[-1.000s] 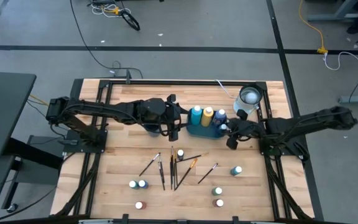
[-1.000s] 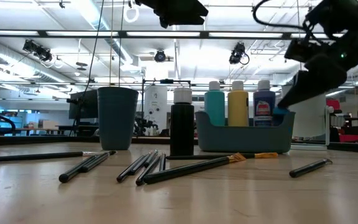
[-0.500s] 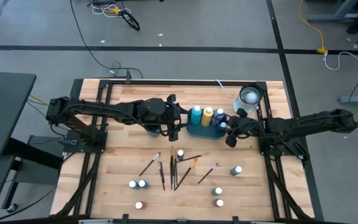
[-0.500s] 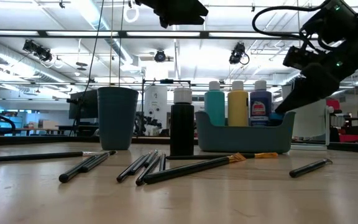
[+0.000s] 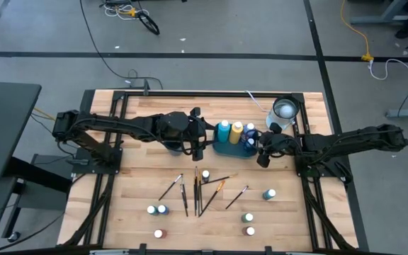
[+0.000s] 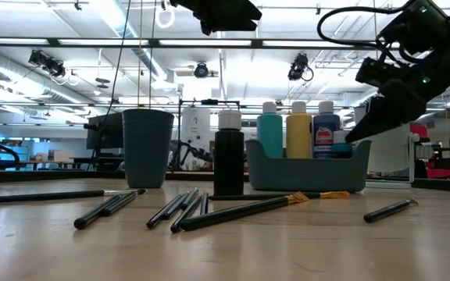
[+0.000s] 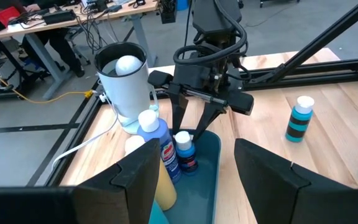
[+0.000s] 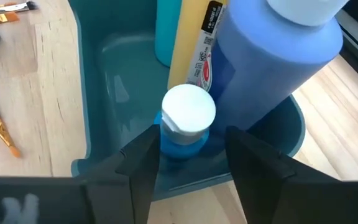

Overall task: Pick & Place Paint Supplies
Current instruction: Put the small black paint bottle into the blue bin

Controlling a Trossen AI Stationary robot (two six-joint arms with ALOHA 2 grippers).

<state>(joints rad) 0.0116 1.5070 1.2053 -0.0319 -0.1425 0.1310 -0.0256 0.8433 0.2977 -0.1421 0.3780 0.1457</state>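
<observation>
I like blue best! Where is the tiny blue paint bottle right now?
The tiny blue bottle stands inside the teal caddy, beside the big blue bottle, between the right gripper's open fingers.

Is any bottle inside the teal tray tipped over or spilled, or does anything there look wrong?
Nothing stands out. The small blue bottle stands upright on the floor of the teal tray, between the fingers of the open right gripper, beside the tall blue bottle. No spill shows.

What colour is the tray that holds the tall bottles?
Teal blue. The tray shows best in the right wrist view.
</observation>
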